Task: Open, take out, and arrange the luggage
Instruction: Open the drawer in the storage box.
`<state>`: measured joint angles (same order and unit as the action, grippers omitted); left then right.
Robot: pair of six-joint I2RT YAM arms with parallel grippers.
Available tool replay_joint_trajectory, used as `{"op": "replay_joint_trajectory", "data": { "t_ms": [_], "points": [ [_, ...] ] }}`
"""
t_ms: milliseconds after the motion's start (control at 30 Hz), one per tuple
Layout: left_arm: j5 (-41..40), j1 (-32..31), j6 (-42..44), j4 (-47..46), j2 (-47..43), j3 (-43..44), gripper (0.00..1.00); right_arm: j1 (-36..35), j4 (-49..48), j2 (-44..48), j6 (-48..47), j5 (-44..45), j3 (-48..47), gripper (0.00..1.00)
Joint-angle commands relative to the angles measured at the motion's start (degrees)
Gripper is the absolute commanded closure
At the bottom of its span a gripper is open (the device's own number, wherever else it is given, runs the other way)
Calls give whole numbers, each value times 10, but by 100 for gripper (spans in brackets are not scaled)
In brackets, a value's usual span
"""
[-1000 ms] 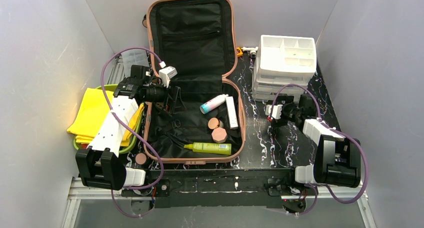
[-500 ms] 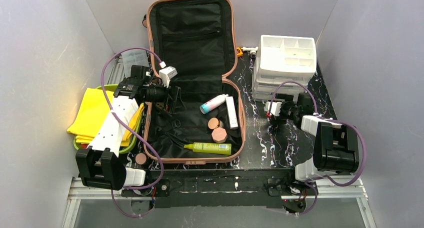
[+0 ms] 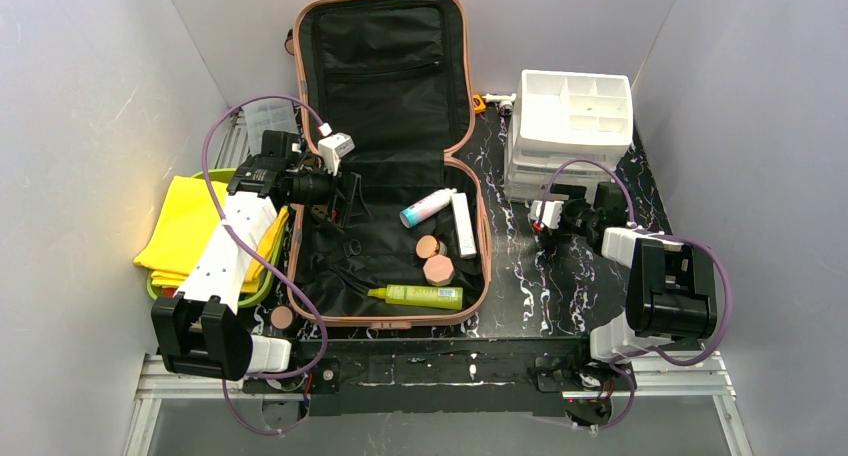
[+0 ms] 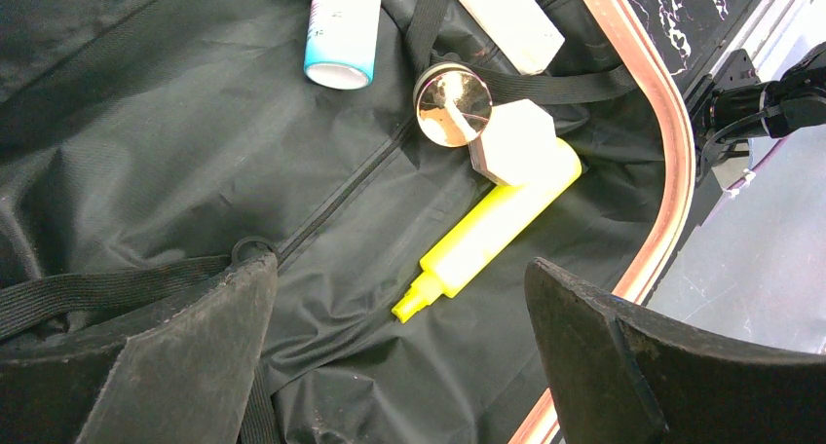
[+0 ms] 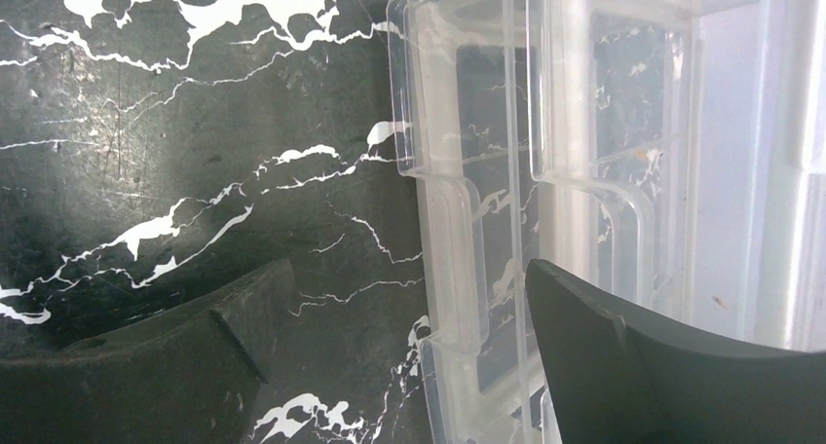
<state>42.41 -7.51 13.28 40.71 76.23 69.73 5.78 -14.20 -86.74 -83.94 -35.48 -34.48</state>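
Observation:
The salmon-pink luggage (image 3: 484, 238) lies open in the middle, its lid (image 3: 380, 46) propped against the back wall. On its black lining rest a yellow-green tube (image 3: 420, 296) (image 4: 497, 225), a pink hexagonal jar (image 3: 439, 269) (image 4: 513, 142), a round compact (image 3: 428, 246) (image 4: 452, 105), a teal-capped spray can (image 3: 426, 207) (image 4: 341, 25) and a white stick box (image 3: 463, 224) (image 4: 502, 16). My left gripper (image 3: 350, 198) (image 4: 399, 269) hangs open over the left part of the lining, holding nothing. My right gripper (image 3: 540, 221) (image 5: 409, 269) is open above the marble table, beside the organizer's clear bottom drawer.
A white drawer organizer (image 3: 572, 126) (image 5: 506, 171) stands to the right of the suitcase. On the left, a lime-green tray (image 3: 262, 288) carries a yellow cloth (image 3: 190, 226). A clear box (image 3: 265, 121) sits behind it. A small round lid (image 3: 282, 317) lies near the front left.
The right arm has drawn back and swung its gripper slightly toward the organizer. The left arm and the items in the suitcase have not moved.

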Motion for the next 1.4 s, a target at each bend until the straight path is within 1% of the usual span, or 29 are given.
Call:
{"op": "replay_joint_trajectory", "data": {
  "t_ms": [0, 167, 367, 633, 700, 800, 867, 933, 1033, 1133, 1267, 1367],
  "points": [
    [3, 6, 5, 3, -14, -11, 2, 1, -21, 8, -6, -48, -12, 2],
    [5, 7, 5, 3, -10, -11, 2, 1, -39, 16, -5, -59, -4, 2],
    [7, 6, 4, 3, -9, -11, 2, 1, -43, -15, 3, -29, -22, 2],
    [5, 7, 5, 3, -10, -13, 2, 0, -28, -45, 2, -19, -41, 2],
    [5, 7, 5, 3, -9, -13, 2, 0, -9, -47, -8, -18, -46, 2],
    [4, 8, 6, 4, -8, -13, 2, 0, 51, -48, -34, -20, -64, 2],
    [5, 8, 6, 4, -8, -13, 2, 0, 104, -50, -44, -24, -89, 4],
    [5, 8, 6, 5, -8, -13, 2, 0, 199, -55, -73, -28, -126, 10],
    [5, 8, 8, 7, -10, -13, 2, 0, 338, -71, -109, -28, -187, 21],
    [5, 9, 8, 7, -10, -13, 2, 0, 429, -80, -130, -16, -225, 32],
    [7, 10, 8, 8, -10, -12, 2, 0, 487, -77, -144, 8, -246, 42],
    [7, 9, 8, 8, -10, -12, 2, 0, 523, -75, -149, 18, -260, 47]
  ]
}}
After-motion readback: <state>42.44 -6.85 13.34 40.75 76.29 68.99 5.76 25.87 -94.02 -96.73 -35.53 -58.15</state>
